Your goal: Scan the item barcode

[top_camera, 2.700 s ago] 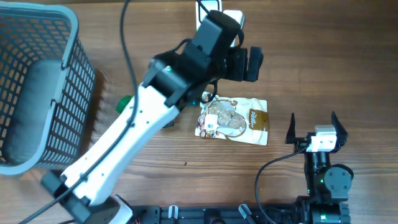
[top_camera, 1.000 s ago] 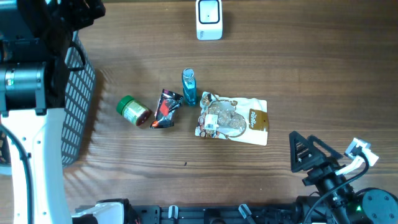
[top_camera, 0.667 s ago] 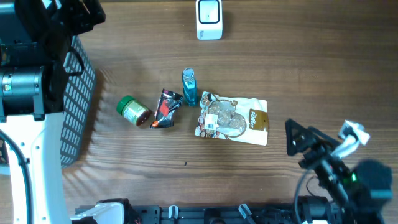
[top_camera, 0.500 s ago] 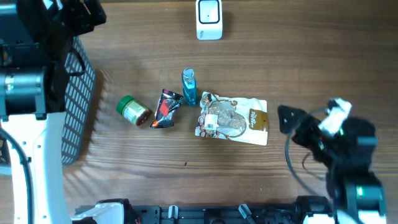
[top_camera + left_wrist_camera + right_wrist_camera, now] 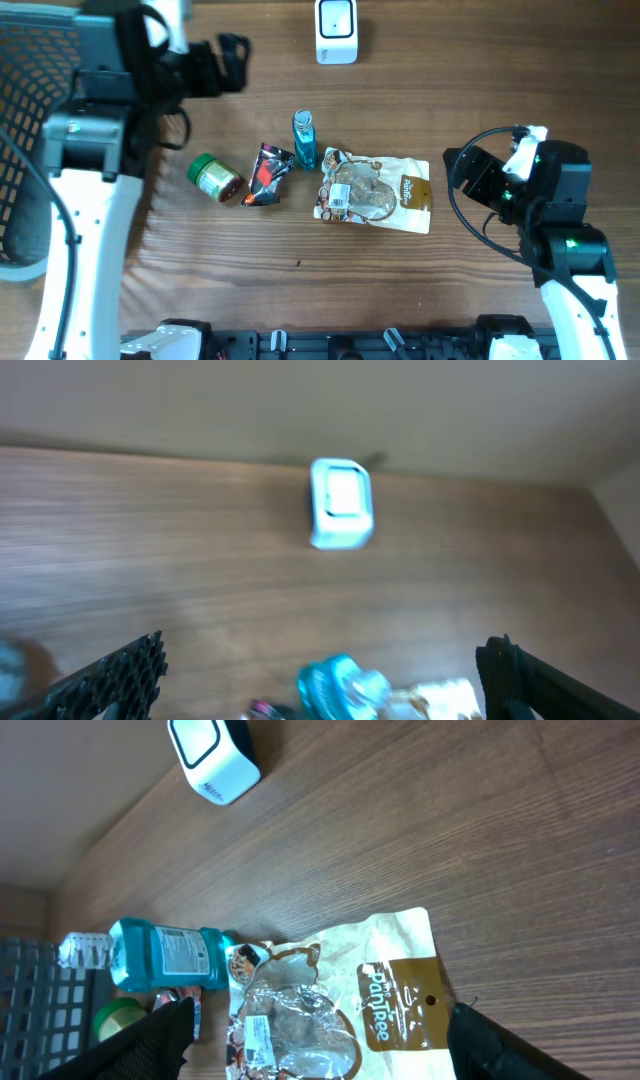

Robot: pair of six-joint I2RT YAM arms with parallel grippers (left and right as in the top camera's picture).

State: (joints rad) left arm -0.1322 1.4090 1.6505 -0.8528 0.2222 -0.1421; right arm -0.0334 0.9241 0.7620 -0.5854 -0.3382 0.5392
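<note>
The white scanner (image 5: pixel 336 30) stands at the table's back edge, also seen in the left wrist view (image 5: pixel 341 502) and the right wrist view (image 5: pixel 212 760). A brown-and-white snack pouch (image 5: pixel 375 193) lies flat mid-table, its white barcode label (image 5: pixel 252 1038) facing up. My right gripper (image 5: pixel 470 178) hovers just right of the pouch. In the right wrist view the right gripper (image 5: pixel 322 1010) is open, fingers astride the pouch (image 5: pixel 340 1010) without touching it. My left gripper (image 5: pixel 228 66) is open and empty at the back left; its wrist view (image 5: pixel 322 650) is blurred.
A blue bottle (image 5: pixel 303 138) touches the pouch's left corner. Left of it lie a red-black packet (image 5: pixel 268 173) and a green can (image 5: pixel 214 177) on its side. A grey mesh basket (image 5: pixel 30 80) fills the left edge, partly hidden by the left arm.
My right arm has moved a little closer to the pouch's right side, its fingers narrowing slightly. My left arm has swung from the basket toward the table's middle.
</note>
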